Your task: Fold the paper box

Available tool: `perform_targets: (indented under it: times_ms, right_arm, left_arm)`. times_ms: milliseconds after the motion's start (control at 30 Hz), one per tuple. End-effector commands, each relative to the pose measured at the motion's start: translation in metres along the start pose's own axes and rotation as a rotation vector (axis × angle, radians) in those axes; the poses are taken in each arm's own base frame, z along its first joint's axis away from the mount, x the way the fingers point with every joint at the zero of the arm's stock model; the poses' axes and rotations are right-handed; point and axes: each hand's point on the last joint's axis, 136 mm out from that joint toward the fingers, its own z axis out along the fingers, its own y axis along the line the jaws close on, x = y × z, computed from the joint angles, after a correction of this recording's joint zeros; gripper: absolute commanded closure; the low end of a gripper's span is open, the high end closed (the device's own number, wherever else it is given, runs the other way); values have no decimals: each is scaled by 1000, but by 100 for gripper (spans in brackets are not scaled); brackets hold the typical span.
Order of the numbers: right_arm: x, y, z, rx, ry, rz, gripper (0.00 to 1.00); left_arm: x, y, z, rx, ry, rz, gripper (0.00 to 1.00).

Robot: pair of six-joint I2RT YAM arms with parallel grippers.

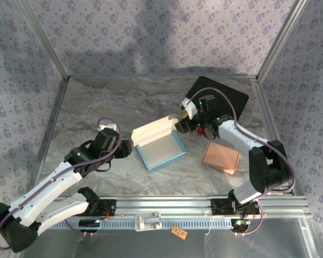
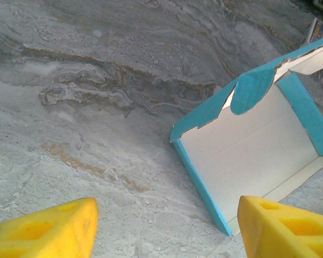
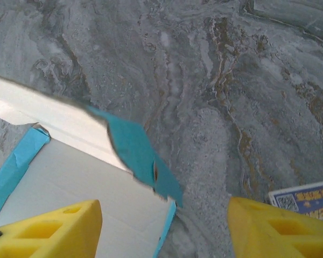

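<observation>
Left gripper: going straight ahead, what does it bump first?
Probably the paper box, its blue side wall just ahead of the left gripper. Depth is unclear; it might touch the table first.

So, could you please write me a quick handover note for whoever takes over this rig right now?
Left gripper: jaws open, holding nothing, at the left edge of the blue-and-white paper box.
Right gripper: jaws open, empty, at the box's far right corner.
Box lies between them as an open tray; side walls stand up, white back panel raised.
Left to do: tuck the loose corner flaps and close the lid, I'd guess.
</observation>
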Motion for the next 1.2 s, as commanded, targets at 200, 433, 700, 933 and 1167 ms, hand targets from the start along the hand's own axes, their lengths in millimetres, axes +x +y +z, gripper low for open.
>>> perform_targets:
  times_ms: [200, 433, 700, 933, 1167]
  right_arm:
    - [-15, 1, 13, -37, 33, -24, 50]
    - [-13, 11, 18, -84, 62, -22, 76]
    - [-16, 7, 13, -3, 67, -7, 100]
    - [-15, -2, 1, 214, 109, 120, 100]
    - [-4, 5, -6, 336, 164, 223, 100]
  left_arm:
    - [-2, -6, 19, -53, 49, 63, 33]
    - [-8, -10, 20, -42, 22, 42, 33]
    - [-17, -10, 17, -50, -2, 40, 34]
    - [-38, 7, 24, -50, 48, -5, 36]
    - [-66, -2, 43, 66, 105, 142, 35]
